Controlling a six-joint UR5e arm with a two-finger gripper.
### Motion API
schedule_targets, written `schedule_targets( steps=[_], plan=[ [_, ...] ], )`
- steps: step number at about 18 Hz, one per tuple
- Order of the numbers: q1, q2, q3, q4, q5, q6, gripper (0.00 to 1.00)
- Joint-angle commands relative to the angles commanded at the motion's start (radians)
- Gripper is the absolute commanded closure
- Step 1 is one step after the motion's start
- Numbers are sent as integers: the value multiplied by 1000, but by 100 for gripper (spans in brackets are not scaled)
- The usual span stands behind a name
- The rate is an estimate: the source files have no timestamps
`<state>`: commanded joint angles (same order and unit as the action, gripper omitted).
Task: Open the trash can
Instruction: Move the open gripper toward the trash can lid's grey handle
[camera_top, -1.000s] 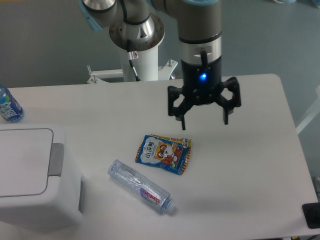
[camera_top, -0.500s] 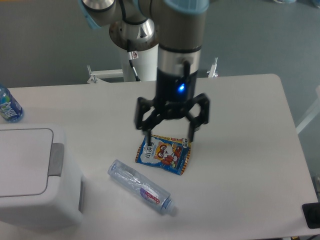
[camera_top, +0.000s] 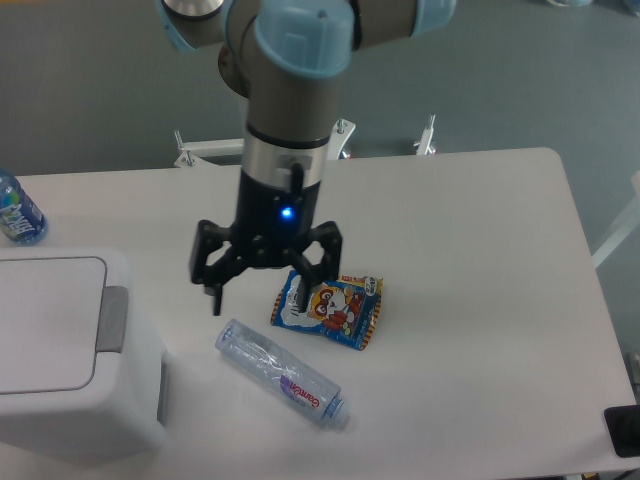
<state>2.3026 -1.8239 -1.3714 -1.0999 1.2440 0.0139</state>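
Note:
The trash can (camera_top: 70, 350) is a large boxy white bin at the front left of the table, with a flat lid panel (camera_top: 45, 325) and a grey push tab (camera_top: 113, 318) on its right side. The lid lies flat and shut. My gripper (camera_top: 262, 300) hangs open and empty above the table, to the right of the tab and apart from the bin. Its fingers point down, the left fingertip (camera_top: 216, 302) high above a clear bottle.
A clear plastic bottle (camera_top: 282, 373) lies on the table below the gripper. A blue and orange snack packet (camera_top: 330, 308) lies just to its right. A blue bottle (camera_top: 18, 212) stands at the far left edge. A black object (camera_top: 624, 430) sits at the front right corner.
The arm has swept left and toward the front, from above the right half of the table to over the snack packet and clear bottle. The gripper stays open. The trash can has not changed.

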Motion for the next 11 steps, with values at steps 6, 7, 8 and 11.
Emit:
schedule_targets(
  steps=[6,7,8,11],
  plan=[
    [-35,2,3,0,-2,-35,0],
    [-46,-2,3,0,-2,-37,0],
    [-52,-6,3,2,-2,-37,0],
    [-68,-11,3,0,-2,-37,0]
  ],
)
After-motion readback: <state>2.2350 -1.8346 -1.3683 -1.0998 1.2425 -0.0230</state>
